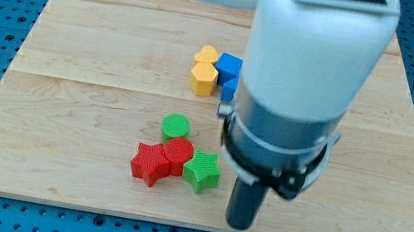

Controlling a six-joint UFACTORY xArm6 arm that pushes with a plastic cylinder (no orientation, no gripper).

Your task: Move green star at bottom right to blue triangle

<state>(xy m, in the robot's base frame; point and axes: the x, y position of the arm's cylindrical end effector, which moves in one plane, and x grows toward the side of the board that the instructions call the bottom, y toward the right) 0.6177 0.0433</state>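
Star placed at view's right of cylinder, second star at its left, tip positioned just right of the trio, triangle located above

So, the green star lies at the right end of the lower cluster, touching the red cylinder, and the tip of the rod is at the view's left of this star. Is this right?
One detail is wrong. In the camera view, my tip is at the view's right of the green star, slightly lower, not at its left. The rest holds: the star lies at the right end of the lower cluster, touching the red cylinder.
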